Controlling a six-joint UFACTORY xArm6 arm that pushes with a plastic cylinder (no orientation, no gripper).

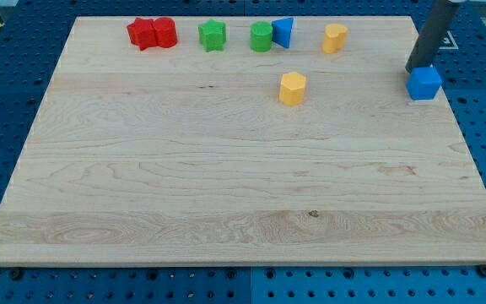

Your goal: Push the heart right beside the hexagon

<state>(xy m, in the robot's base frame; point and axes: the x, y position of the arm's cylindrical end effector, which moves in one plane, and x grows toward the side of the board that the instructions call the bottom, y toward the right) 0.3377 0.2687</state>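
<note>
A blue pegboard bench (24, 93) is carrying the pale wooden board (226, 177), where my tip (411, 70), a bare rod grasping nothing, is touching the blue cube (424, 83), with the yellow hexagon (293, 88) and yellow heart (335, 38) sitting well toward the view's left of it.

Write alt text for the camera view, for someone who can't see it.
My tip rests at the wooden board's right edge, against a blue cube. A yellow hexagon sits alone below a top row: red star, red cylinder, green star, green cylinder, blue triangle, yellow heart.
</note>
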